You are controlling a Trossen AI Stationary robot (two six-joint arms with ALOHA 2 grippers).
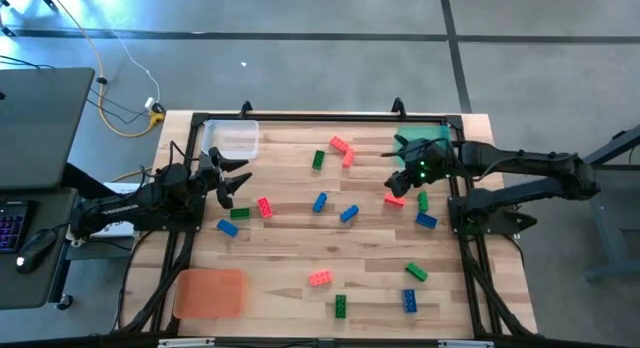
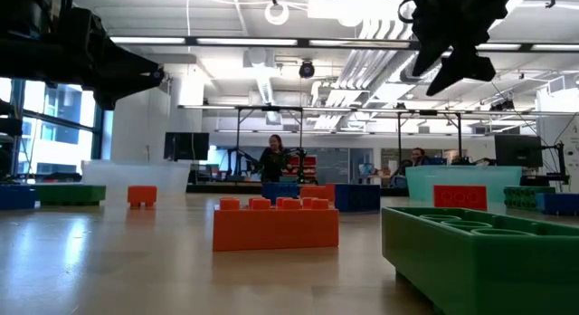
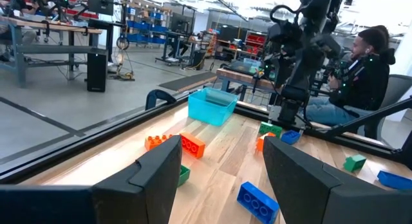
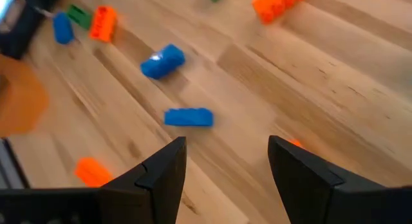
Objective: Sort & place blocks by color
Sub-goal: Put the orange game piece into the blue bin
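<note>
1. Blocks [image 1: 349,214] scattered loose across counter [image 1: 290,288] — none sorted into trays yet.
2. Right claw [image 1: 404,180] spread wide, empty, above red-orange block [image 1: 394,199] near right edge; green block [image 1: 423,200] just beside — risk of nudging it on descent.
3. Left claw [image 1: 232,184] wide, empty, near left edge; red block [image 1: 264,207] nearby.

Wooden table [image 1: 300,243], scattered blocks [image 1: 320,202], trays [image 1: 211,292]
</note>
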